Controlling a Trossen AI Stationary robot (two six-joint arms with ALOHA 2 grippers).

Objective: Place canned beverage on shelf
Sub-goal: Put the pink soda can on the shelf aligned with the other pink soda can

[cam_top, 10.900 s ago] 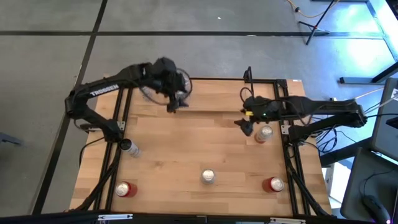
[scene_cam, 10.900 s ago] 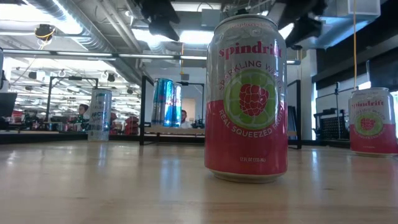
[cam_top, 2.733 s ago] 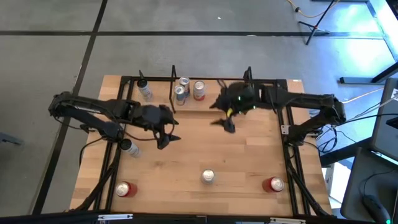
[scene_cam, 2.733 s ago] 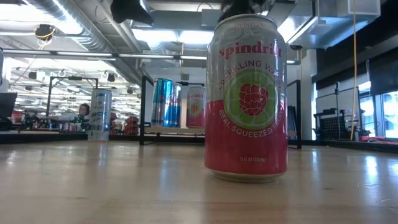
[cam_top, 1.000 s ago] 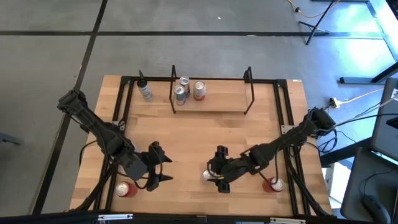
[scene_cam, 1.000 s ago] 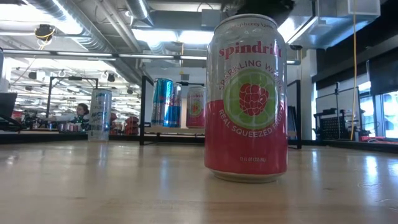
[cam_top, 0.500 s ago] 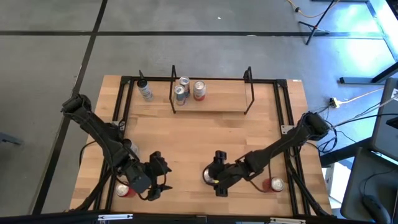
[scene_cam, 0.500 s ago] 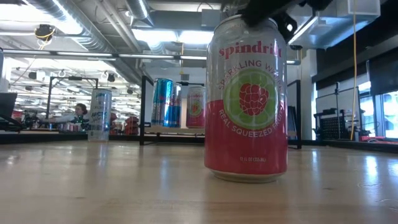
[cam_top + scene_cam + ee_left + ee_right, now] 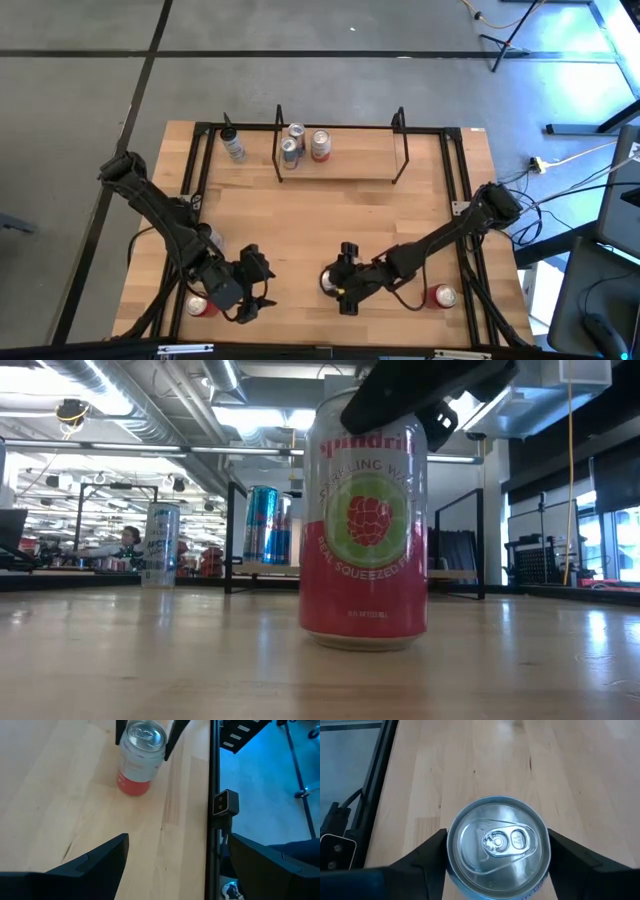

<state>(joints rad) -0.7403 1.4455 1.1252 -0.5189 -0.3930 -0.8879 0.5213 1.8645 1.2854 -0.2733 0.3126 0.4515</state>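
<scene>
Centre-front raspberry can (image 9: 364,525) stands on table (image 9: 380,215), pinched by right gripper (image 9: 338,283). Shelf (image 9: 340,165) at back holds 3 cans. 4 other cans stand loose. Left gripper (image 9: 256,290), jaws spread, near front-left can (image 9: 197,306).

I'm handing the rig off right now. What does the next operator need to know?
Right gripper: low at the table's front, fingers against both sides of the upright middle front can, not lifted.
Left gripper: open, holding nothing, beside the front-left can.
Shelf: at the back, with three cans at its left end.
Done: those three.
Left: the gripped can, the front-left can, the front-right can and the can left of the shelf, at least.
</scene>
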